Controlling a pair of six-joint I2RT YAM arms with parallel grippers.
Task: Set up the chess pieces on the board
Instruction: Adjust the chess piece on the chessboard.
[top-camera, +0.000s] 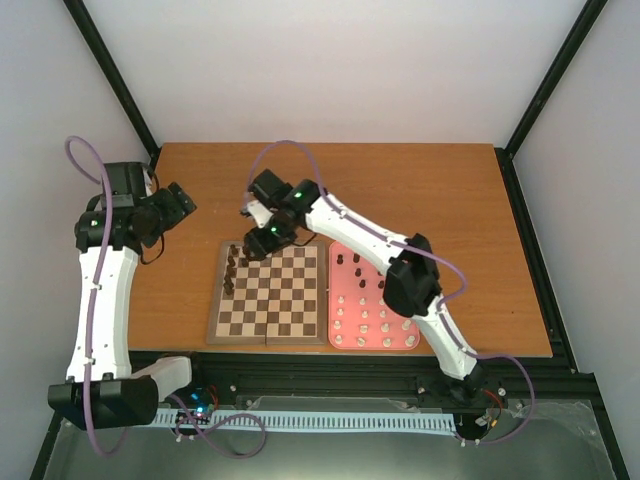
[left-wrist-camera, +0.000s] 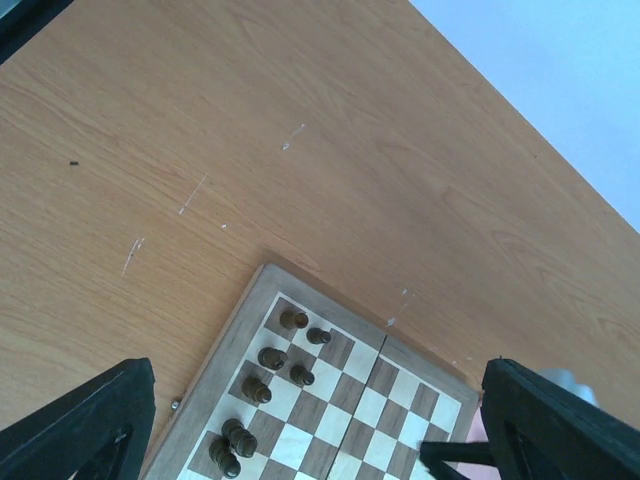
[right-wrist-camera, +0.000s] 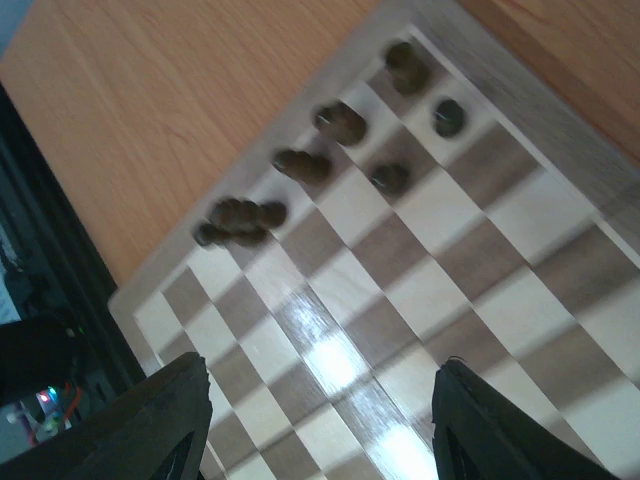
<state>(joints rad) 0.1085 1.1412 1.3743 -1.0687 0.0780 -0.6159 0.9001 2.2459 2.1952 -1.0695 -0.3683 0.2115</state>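
Top external view: the wooden board (top-camera: 268, 293) lies on the tabletop (top-camera: 420, 190), close to the arms. A few dark pieces (top-camera: 232, 268) stand on its far left squares. Just right of the board sits a pink tray (top-camera: 345, 285) with rows of white pieces (top-camera: 365, 325) and a few dark ones at its far end. The left end effector (top-camera: 180, 205) hangs over bare wood left of the board, fingers wide, holding nothing. The right end effector (top-camera: 262, 240) is over the board's far edge, also wide and empty.
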